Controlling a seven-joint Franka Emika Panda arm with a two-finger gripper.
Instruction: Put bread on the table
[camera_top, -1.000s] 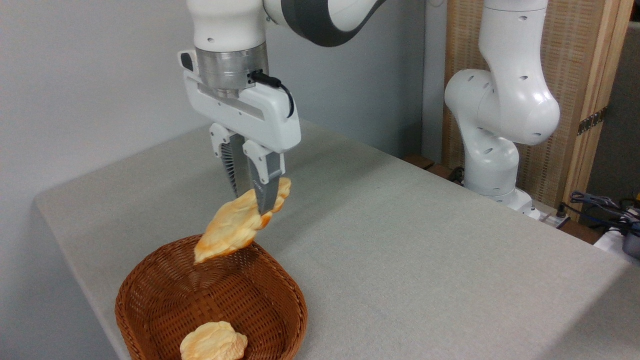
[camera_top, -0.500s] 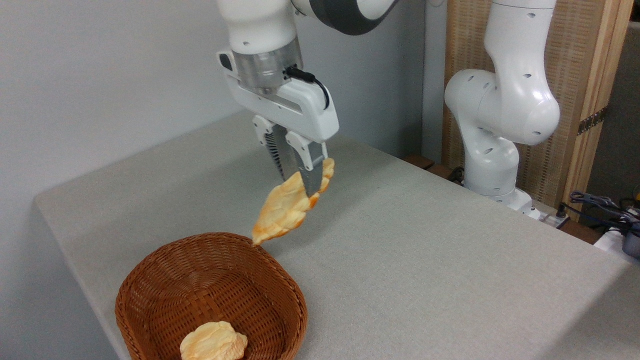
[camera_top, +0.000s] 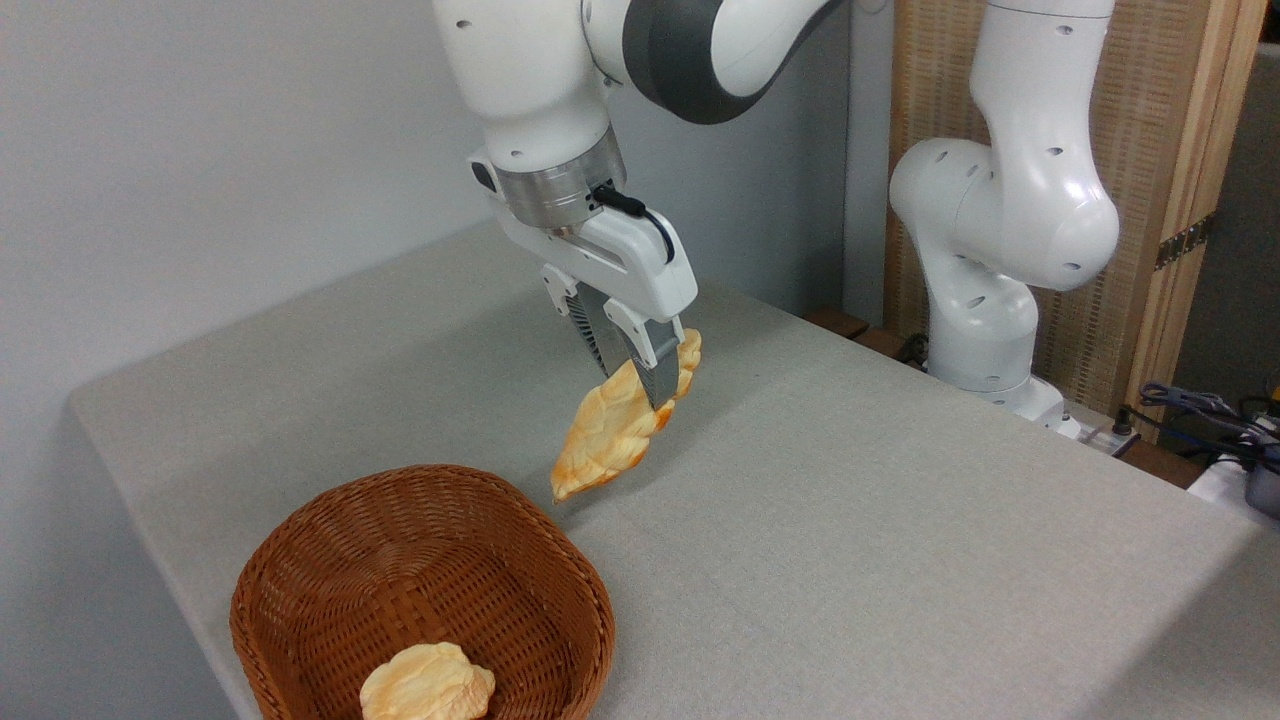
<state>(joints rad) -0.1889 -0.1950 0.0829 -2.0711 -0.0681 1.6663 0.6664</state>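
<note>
At the lower left, around 7 o'clock of the view, the brown wicker basket (camera_top: 420, 590) sits on the bench (camera_top: 850, 520), near its front left edge. Inside it, against the wall nearest the camera, lies a small roundish golden bread piece (camera_top: 427, 684); the rest of the basket floor shows bare weave.

Just past the basket's far rim, toward 1 o'clock from it, hangs the bread (camera_top: 622, 420), the long leaf-shaped one with the ridged top. It is tilted, its browner lower tip pointing down toward 7 o'clock and ending just beyond the basket rim, close above the grey-beige cloth. I cannot tell whether that tip touches the cloth; a faint shadow lies right under it. The upper end rises toward 1 o'clock behind my fingers.

My gripper (camera_top: 640, 375) comes down at a slant from 11 o'clock, and my fingers (camera_top: 657, 368) are pinched narrow on the upper part of the bread, one on the side facing the camera, the other mostly hidden behind. The bread's weight hangs from that pinch, outside the basket and over the open bench.

Further right, at 3 o'clock, my white base (camera_top: 985, 300) stands beyond the bench's far edge, before a wooden slatted panel (camera_top: 1150, 150). Some cables (camera_top: 1200, 410) lie at the right border.
</note>
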